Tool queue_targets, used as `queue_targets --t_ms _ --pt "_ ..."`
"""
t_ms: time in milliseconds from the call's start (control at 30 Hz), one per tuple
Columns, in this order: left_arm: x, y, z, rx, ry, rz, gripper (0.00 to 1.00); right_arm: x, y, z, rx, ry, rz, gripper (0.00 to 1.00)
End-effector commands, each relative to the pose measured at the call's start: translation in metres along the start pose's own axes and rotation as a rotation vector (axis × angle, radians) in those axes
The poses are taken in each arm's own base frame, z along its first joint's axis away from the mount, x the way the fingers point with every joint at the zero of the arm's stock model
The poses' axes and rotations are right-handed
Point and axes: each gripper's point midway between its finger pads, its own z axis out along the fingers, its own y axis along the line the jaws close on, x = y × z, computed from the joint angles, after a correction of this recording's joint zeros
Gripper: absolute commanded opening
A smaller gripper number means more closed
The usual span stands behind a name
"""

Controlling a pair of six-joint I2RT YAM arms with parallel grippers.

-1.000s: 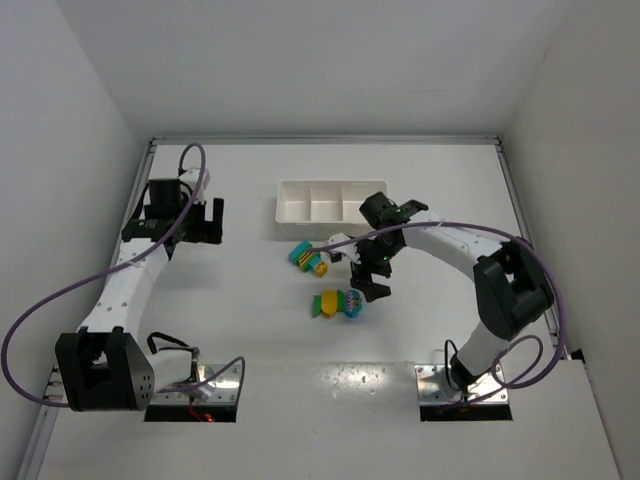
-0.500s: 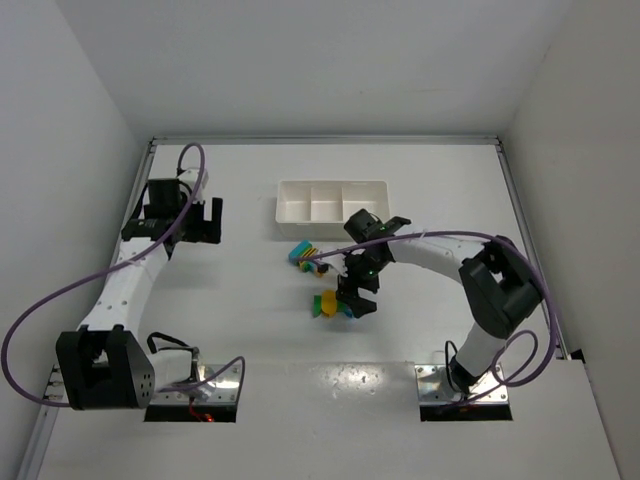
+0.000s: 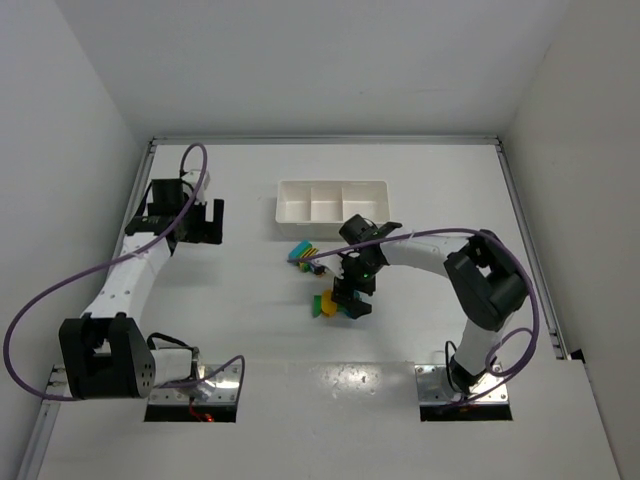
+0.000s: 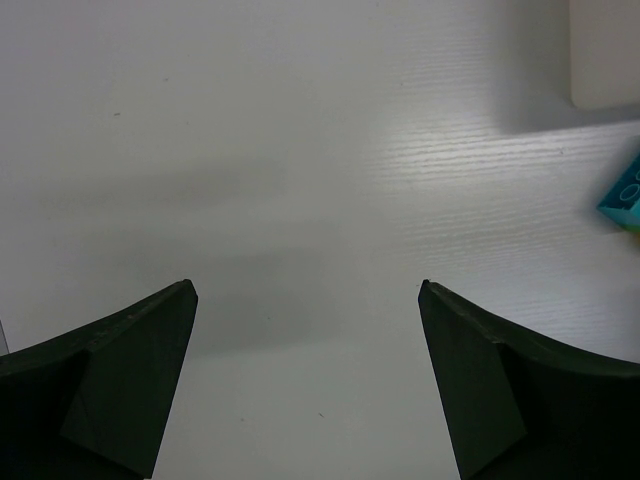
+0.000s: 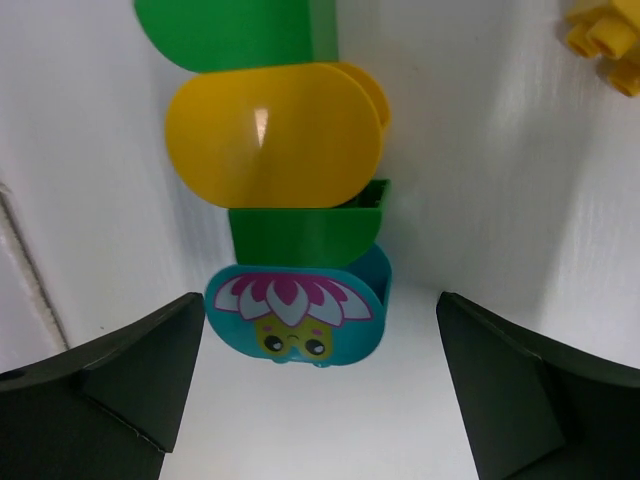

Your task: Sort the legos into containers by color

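A stuck-together lego clump (image 3: 326,304) of green, yellow, green and a cyan flower-face brick (image 5: 297,314) lies mid-table. My right gripper (image 3: 351,299) is open right over it; in the right wrist view the cyan end sits between the fingertips (image 5: 130,380), untouched. A second clump (image 3: 303,254) of cyan, green and yellow bricks lies nearer the tray; its yellow bit (image 5: 605,35) and a cyan corner (image 4: 625,195) show in the wrist views. The white three-compartment tray (image 3: 331,186) stands behind. My left gripper (image 3: 207,222) is open and empty at the far left.
White walls close in the table on three sides, with a metal rail along the back and right edges. A purple cable loops from each arm. The tray's corner (image 4: 605,55) shows at the top right of the left wrist view.
My right gripper has moved left and down from beside the clump to over its cyan end, still open. The left arm has moved only slightly.
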Motion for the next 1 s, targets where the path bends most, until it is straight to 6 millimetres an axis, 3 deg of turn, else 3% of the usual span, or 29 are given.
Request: queue_targets --t_ms 0,200,533,633,667,800,967 --pt "-0.018 0.006 -0.001 -0.017 -0.052 -0.012 1.00 0.001 -0.007 0.004 0.033 0.010 -0.004 0.99" --pt "-0.021 0.007 0.004 -0.017 -0.051 -0.012 1.00 0.000 -0.009 0.008 0.055 0.027 -0.023 0.95" --pt "-0.021 0.006 0.010 -0.006 -0.041 -0.012 1.00 0.008 0.004 0.016 0.088 0.066 -0.112 0.70" --pt "-0.022 0.002 0.010 0.016 -0.043 -0.012 1.00 0.008 0.003 0.013 0.108 0.055 -0.120 0.50" --pt "-0.022 0.000 0.010 0.027 -0.044 -0.003 1.00 0.006 0.003 0.011 0.119 0.041 -0.127 0.35" --pt "-0.019 -0.018 0.008 0.134 -0.047 0.021 0.98 -0.004 0.001 -0.004 0.144 -0.016 -0.104 0.00" --pt "-0.020 -0.054 -0.013 0.332 -0.095 0.031 0.94 -0.020 -0.010 -0.031 0.214 -0.094 -0.062 0.00"
